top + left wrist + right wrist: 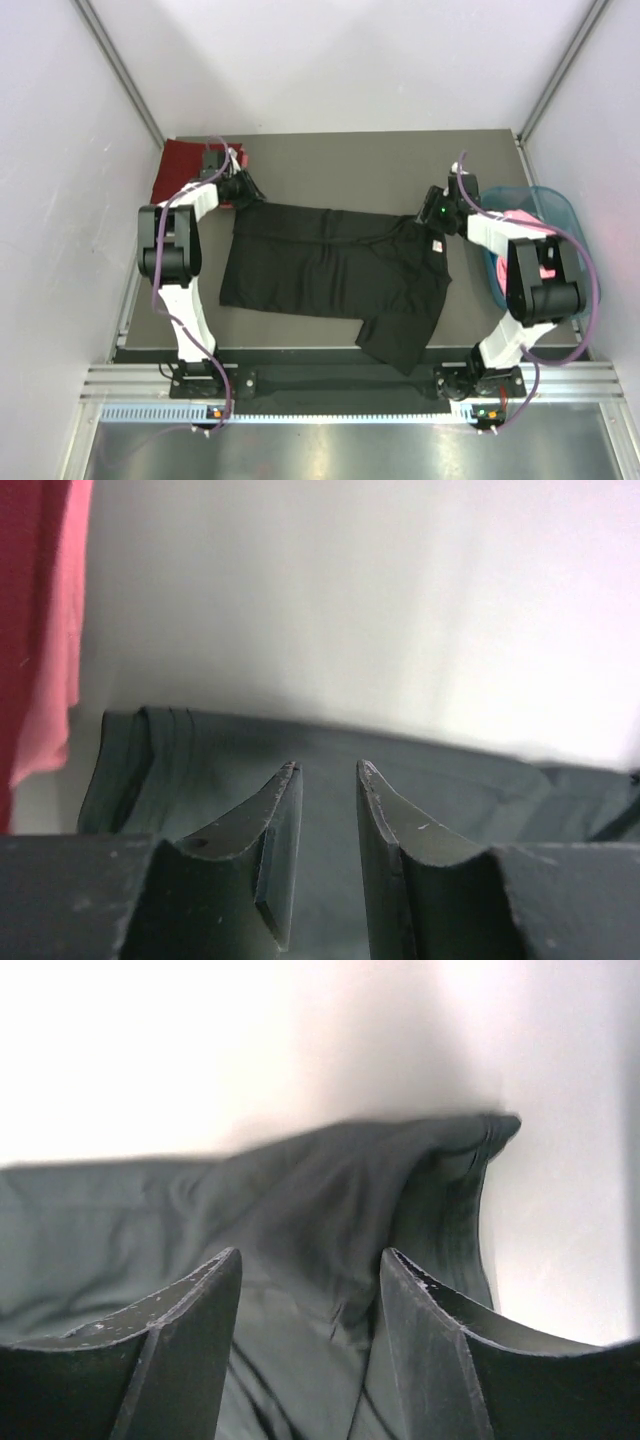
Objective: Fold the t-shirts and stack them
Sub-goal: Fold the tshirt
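Note:
A large black t-shirt [330,270] lies spread flat across the middle of the table, one sleeve trailing toward the near edge. My left gripper [250,195] hovers over its far left corner. In the left wrist view the left gripper [328,768] stands open by a narrow gap, with smooth black cloth [450,790] under it and nothing between the fingers. My right gripper [432,215] is at the shirt's far right corner. In the right wrist view the right gripper [311,1255] is wide open over a raised bunch of black cloth [300,1190]. A folded dark red t-shirt [180,170] lies at the far left.
A teal plastic basket [565,215] holding pink cloth [525,220] stands at the right edge of the table, beside the right arm. Red cloth [30,630] fills the left side of the left wrist view. White walls close in the table on three sides.

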